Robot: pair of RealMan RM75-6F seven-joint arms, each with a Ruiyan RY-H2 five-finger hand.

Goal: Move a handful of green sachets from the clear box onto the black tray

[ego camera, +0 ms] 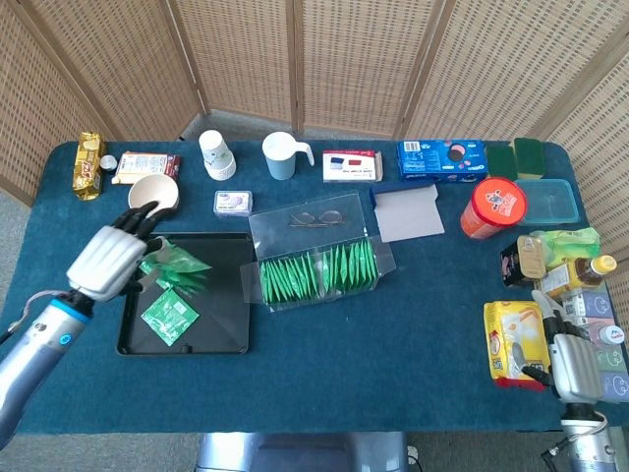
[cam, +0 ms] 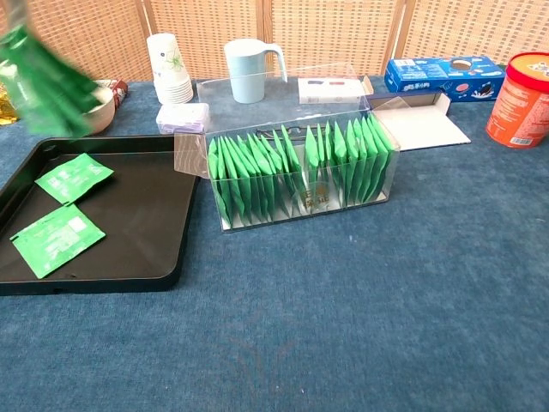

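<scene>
green sachets (ego camera: 175, 267) are gripped by the left hand (ego camera: 110, 261) above the black tray (ego camera: 221, 339); the right hand (ego camera: 575, 366) is held open, empty.

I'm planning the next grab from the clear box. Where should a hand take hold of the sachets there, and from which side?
By their top edges, from above. The sachets stand upright on edge in a packed row inside the clear box, whose walls block the sides; only their tops are exposed, and the lid is folded back.
</scene>
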